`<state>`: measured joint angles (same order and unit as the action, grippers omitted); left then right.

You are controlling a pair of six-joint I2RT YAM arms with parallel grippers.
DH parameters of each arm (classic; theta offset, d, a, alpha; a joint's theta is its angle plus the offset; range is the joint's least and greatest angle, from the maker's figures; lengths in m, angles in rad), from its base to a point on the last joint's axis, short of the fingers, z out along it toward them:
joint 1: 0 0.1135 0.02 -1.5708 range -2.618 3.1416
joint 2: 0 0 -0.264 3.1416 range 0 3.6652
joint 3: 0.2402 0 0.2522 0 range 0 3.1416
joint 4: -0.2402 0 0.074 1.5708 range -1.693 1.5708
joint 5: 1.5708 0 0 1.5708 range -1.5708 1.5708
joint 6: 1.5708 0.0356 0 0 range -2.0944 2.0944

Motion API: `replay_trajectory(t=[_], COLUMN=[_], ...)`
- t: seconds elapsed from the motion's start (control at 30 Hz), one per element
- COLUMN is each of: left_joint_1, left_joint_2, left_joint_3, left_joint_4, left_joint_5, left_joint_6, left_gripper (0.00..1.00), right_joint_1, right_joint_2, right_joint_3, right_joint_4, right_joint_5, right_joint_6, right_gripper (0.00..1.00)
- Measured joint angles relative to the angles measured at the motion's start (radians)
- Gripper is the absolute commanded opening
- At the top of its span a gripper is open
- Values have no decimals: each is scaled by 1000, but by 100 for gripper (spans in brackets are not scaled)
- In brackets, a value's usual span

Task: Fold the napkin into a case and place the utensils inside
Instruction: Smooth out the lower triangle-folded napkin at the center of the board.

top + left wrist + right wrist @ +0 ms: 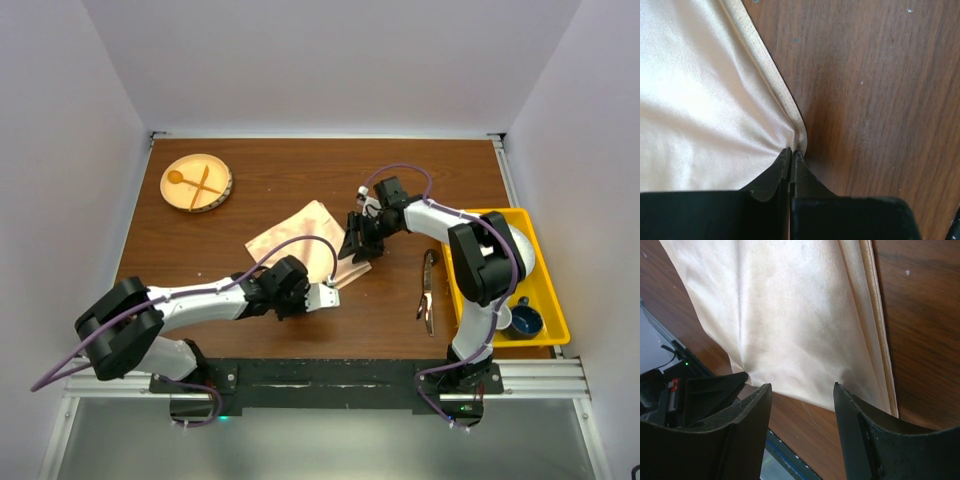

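The peach-orange satin napkin (pixel 295 238) lies partly folded on the brown table, left of centre. My left gripper (pixel 335 290) is shut on its near left corner, with the corner (pixel 799 137) pinched between the tips (pixel 792 151). My right gripper (pixel 355 248) is open just above the napkin's right edge. In the right wrist view its fingers straddle the cloth's near edge (pixel 800 390) without holding it. The dark utensils (pixel 428 290) lie together on the table to the right of the napkin, apart from both grippers. No case shape shows.
A round wooden plate (pixel 222 185) with a pale wooden spoon and fork sits at the back left. A yellow bin (pixel 555 300) at the right edge holds a white bowl (pixel 522 250) and a blue cup (pixel 527 322). The right arm's elbow hangs over the bin.
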<state>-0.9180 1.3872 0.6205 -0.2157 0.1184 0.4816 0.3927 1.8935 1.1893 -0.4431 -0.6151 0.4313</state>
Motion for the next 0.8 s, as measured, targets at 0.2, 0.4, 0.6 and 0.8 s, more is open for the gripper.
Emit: replay_trajectory(t=[0.2, 0.4, 0.6, 0.8], left_joint_1=[-12, -12, 122, 338], left_joint_2=[-36, -132, -255, -82], left_joint_3=[-35, -49, 34, 180], left_joint_4=[11, -84, -193, -187], left_joint_5=[-30, 27, 174, 253], left_joint_6=[48, 121, 103, 11], left_gripper=[23, 47, 45, 42], right_joint_1=[0, 0, 6, 10], right_joint_2=[0, -3, -3, 122], right_joint_3=[1, 72, 230, 341], right_joint_4=[-51, -140, -146, -148], right_joint_5=[-6, -75, -138, -143], right_joint_6=[-50, -125, -217, -330], right_gripper=[45, 47, 47, 38])
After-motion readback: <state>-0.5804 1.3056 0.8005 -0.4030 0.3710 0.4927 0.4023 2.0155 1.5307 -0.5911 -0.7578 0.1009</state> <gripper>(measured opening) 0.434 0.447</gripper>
